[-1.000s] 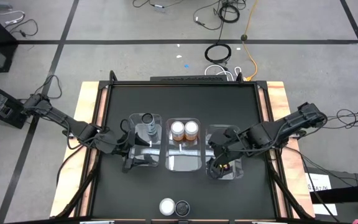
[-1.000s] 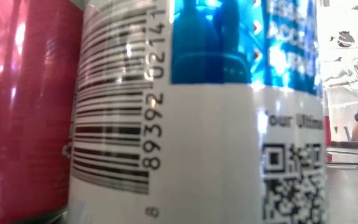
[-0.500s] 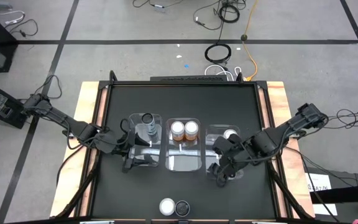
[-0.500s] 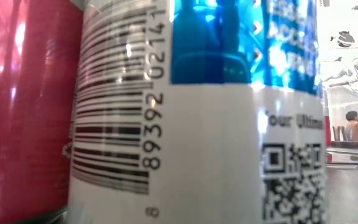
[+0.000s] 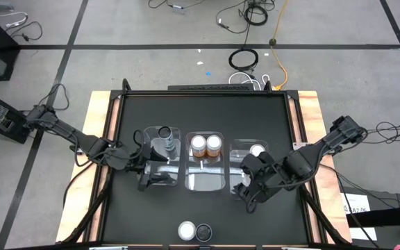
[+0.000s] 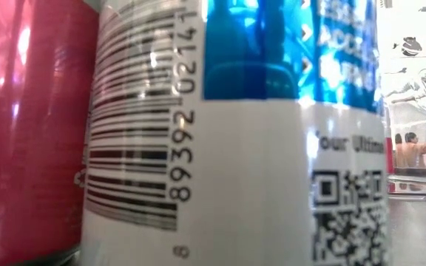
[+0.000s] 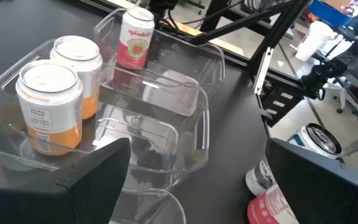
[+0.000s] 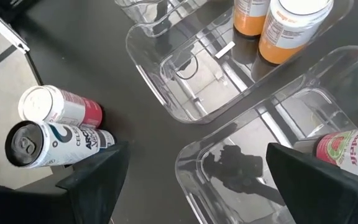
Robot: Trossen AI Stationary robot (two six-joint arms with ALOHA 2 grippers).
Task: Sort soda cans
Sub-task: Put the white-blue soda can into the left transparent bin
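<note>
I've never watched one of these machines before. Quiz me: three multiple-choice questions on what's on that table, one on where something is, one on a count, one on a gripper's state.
1. Where is the pink can?
A. right bin
B. middle bin
C. bare table

2. How many orange cans stand in the middle bin?
A. one
B. two
C. four

3. The right gripper is:
A. shut on a can
B. open and empty
C. out of sight

Key: 1 A, it stands in the right bin from above. 2 B, two silver tops sit side by side. 3 B, its wrist view shows spread fingers with nothing between.
</note>
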